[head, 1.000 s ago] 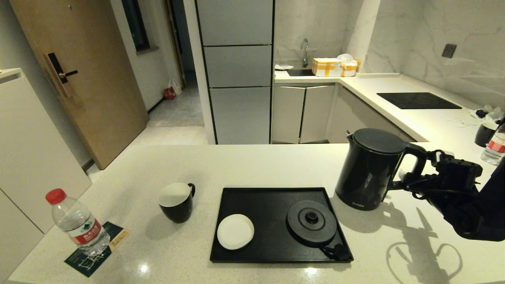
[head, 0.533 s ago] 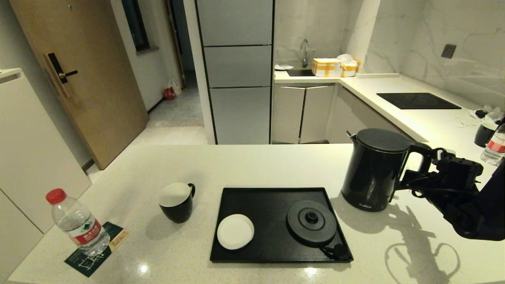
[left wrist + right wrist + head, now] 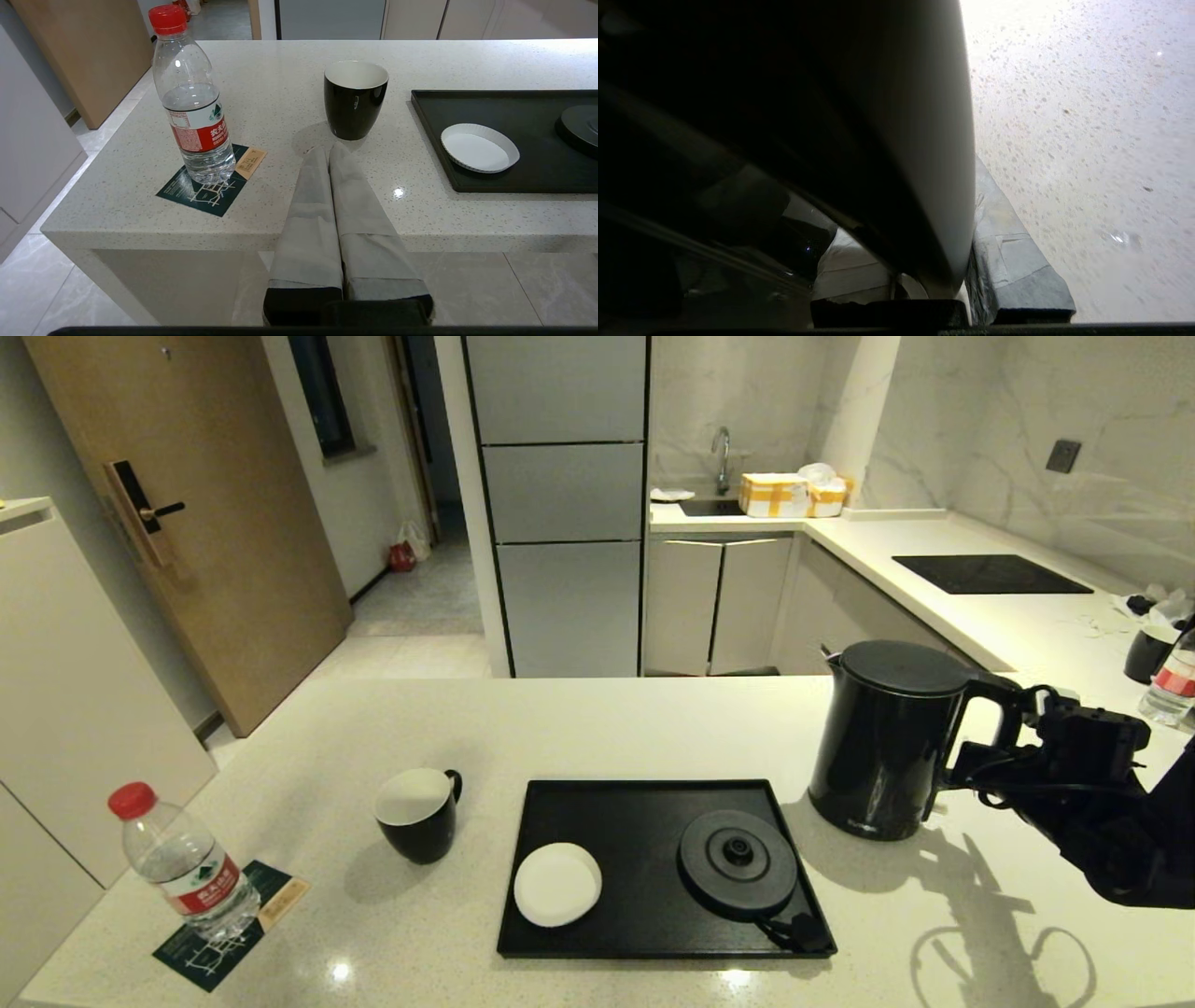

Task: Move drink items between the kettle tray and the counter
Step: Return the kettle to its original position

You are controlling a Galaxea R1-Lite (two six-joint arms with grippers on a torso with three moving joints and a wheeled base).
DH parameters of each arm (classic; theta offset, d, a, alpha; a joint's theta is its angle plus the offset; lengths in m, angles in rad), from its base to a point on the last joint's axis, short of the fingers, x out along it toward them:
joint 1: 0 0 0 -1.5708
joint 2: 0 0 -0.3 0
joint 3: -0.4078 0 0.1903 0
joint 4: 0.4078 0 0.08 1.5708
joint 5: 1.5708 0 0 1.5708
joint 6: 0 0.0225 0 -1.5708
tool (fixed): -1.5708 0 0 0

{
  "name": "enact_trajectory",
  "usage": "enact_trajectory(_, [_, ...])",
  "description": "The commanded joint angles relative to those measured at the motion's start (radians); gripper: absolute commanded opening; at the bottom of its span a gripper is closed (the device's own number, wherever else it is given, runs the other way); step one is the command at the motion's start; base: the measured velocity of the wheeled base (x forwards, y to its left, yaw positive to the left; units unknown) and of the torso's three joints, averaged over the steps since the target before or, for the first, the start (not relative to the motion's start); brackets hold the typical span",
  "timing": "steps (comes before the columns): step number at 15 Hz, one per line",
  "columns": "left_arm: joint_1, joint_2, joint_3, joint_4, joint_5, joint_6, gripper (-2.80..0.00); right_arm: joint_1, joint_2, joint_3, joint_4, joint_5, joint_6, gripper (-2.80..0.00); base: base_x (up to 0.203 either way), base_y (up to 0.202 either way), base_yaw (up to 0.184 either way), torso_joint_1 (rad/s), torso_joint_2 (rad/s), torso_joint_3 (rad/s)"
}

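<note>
The tall black kettle (image 3: 882, 737) stands upright on the cream counter (image 3: 597, 728), just right of the black kettle tray (image 3: 635, 803). My right gripper (image 3: 971, 761) is shut on its handle (image 3: 878, 140), with one grey finger (image 3: 1008, 252) showing beside it. On the tray are the round kettle base (image 3: 738, 863) and the white saucer (image 3: 557, 884). The black mug (image 3: 417, 814) is left of the tray. The red-capped bottle (image 3: 182, 863) stands at the front left. My left gripper (image 3: 329, 151) is shut and empty at the counter's front edge, short of the mug (image 3: 355, 100).
The bottle rests on a dark green leaflet (image 3: 201, 957). At the far right stand another dark mug (image 3: 1146, 653) and another bottle (image 3: 1172, 686). A black hob panel (image 3: 990, 574) lies flush in the back counter.
The kettle, held by my right gripper, has shifted right and slightly down, still upright beside the tray. Nothing else has moved.
</note>
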Motion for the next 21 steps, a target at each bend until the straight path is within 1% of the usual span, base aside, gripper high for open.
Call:
enact_trajectory(1, [0.000,-0.002,0.000,0.000,0.001,0.001,-2.80,0.039,-0.108,0.030,0.004,0.000,0.008,-2.80,0.000,0.000,0.000,0.000,0.00,0.000])
enact_trajectory(4, [0.000,-0.002,0.000,0.000,0.001,0.000,-2.80,0.104,-0.215,0.039,0.075,-0.010,0.015,-2.80,0.000,0.000,0.000,0.000,0.00,0.000])
enact_trajectory(6, [0.000,-0.002,0.000,0.000,0.001,0.000,-2.80,0.153,-0.261,0.036,0.124,-0.037,0.017,-2.80,0.000,0.000,0.000,0.000,0.00,0.000])
enact_trajectory(8, [0.000,-0.002,0.000,0.000,0.001,0.001,-2.80,0.201,-0.301,0.031,0.132,-0.077,0.017,-2.80,0.000,0.000,0.000,0.000,0.00,0.000])
enact_trajectory(10, [0.000,-0.002,0.000,0.000,0.001,0.000,-2.80,0.242,-0.335,0.032,0.175,-0.086,0.017,-2.80,0.000,0.000,0.000,0.000,0.00,0.000])
enact_trajectory(11, [0.000,-0.002,0.000,0.000,0.001,0.002,-2.80,0.246,-0.338,0.032,0.181,-0.088,0.017,-2.80,0.000,0.000,0.000,0.000,0.00,0.000])
enact_trajectory(12, [0.000,-0.002,0.000,0.000,0.001,0.000,-2.80,0.275,-0.341,0.032,0.185,-0.091,0.018,-2.80,0.000,0.000,0.000,0.000,0.00,0.000])
enact_trajectory(14, [0.000,-0.002,0.000,0.000,0.001,0.001,-2.80,0.374,-0.327,0.030,0.190,-0.118,0.029,-2.80,0.000,0.000,0.000,0.000,0.00,0.000])
enact_trajectory(17, [0.000,-0.002,0.000,0.000,0.001,0.000,-2.80,0.473,-0.290,0.034,0.189,-0.147,0.061,-2.80,0.000,0.000,0.000,0.000,0.00,0.000])
enact_trajectory(18, [0.000,-0.002,0.000,0.000,0.001,0.000,-2.80,0.494,-0.283,0.039,0.189,-0.149,0.071,-2.80,0.000,0.000,0.000,0.000,0.00,0.000])
enact_trajectory(21, [0.000,-0.002,0.000,0.000,0.001,0.000,-2.80,0.518,-0.242,0.053,0.179,-0.149,0.096,-2.80,0.000,0.000,0.000,0.000,0.00,0.000])
